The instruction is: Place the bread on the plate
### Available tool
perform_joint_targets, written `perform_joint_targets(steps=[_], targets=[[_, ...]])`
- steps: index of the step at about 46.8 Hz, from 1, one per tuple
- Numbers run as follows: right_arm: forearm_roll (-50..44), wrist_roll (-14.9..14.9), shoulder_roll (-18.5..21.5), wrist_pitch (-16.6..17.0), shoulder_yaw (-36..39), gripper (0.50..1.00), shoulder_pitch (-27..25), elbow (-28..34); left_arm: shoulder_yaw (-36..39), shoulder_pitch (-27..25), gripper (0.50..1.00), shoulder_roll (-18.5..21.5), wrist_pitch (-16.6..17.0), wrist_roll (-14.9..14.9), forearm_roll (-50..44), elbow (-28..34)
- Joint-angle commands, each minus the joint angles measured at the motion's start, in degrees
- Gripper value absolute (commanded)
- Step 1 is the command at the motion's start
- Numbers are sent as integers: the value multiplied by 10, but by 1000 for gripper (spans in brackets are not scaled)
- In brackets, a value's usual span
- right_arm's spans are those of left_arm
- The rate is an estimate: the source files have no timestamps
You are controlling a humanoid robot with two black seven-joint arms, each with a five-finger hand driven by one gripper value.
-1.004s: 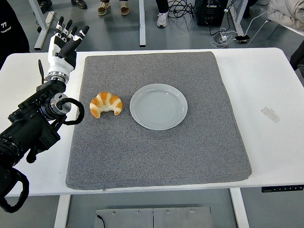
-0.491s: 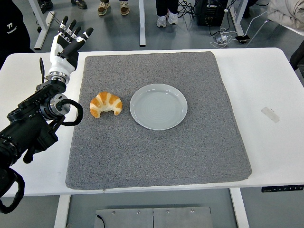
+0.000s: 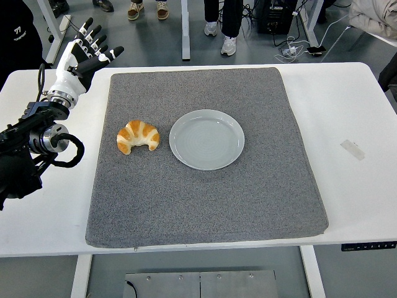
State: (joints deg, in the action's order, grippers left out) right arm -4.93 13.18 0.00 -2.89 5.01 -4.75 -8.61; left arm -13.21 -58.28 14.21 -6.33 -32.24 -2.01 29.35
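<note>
Room's got a plain grey floor [image 3: 142, 40] past the far edge of a white table [image 3: 347, 105], which has a big grey felt-looking mat [image 3: 205, 198] covering most of its middle and a small strip of clear tape [image 3: 352, 149] stuck on the right side. Far back there are white table legs [image 3: 185, 30] and a few people's feet in sneakers [image 3: 228, 45]. Far right has a black box [image 3: 276, 15] with a tangle of cables [image 3: 298, 46] on the floor. Underneath the near edge sits a grey metal panel [image 3: 200, 284]. Lighting is even, no hard shadows.
</note>
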Motion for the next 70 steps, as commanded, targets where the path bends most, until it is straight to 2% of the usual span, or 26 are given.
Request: perform_joint_targets(steps=[1, 5, 15, 20, 26, 33, 40, 47, 53, 58, 65, 70], targets=[[0, 0, 0, 0, 0, 1000, 0, 0, 56, -19, 983, 38, 17, 0, 0, 42], [0, 0, 0, 1, 0, 1000, 0, 0, 100, -39, 983, 73, 35, 0, 0, 83], [0, 0, 0, 0, 0, 1000, 0, 0, 191, -85, 983, 129, 33, 8, 3, 142], [0, 0, 0, 0, -1, 1000, 0, 0, 227, -102, 981, 136, 38, 7, 16, 174], [0, 0, 0, 0, 0, 1000, 0, 0, 234, -104, 980, 137, 53, 13, 53, 201], [0, 0, 0, 0, 0, 1000, 0, 0, 241, -111, 978, 139, 83, 63, 135, 249], [0, 0, 0, 0, 0, 1000, 0, 0, 241, -119, 978, 156, 154, 104, 205, 292], [0, 0, 0, 0, 0, 1000, 0, 0, 242, -126, 978, 189, 198, 131, 263, 345], [0, 0, 0, 0, 0, 1000, 0, 0, 250, -126, 978, 189, 243, 173, 329, 365], [0, 0, 0, 0, 0, 1000, 0, 0, 268, -126, 980, 190, 259, 188, 373, 394], [0, 0, 0, 0, -1, 1000, 0, 0, 291, -127, 980, 189, 274, 213, 425, 400], [0, 0, 0, 0, 0, 1000, 0, 0, 294, -126, 978, 190, 279, 217, 441, 402]])
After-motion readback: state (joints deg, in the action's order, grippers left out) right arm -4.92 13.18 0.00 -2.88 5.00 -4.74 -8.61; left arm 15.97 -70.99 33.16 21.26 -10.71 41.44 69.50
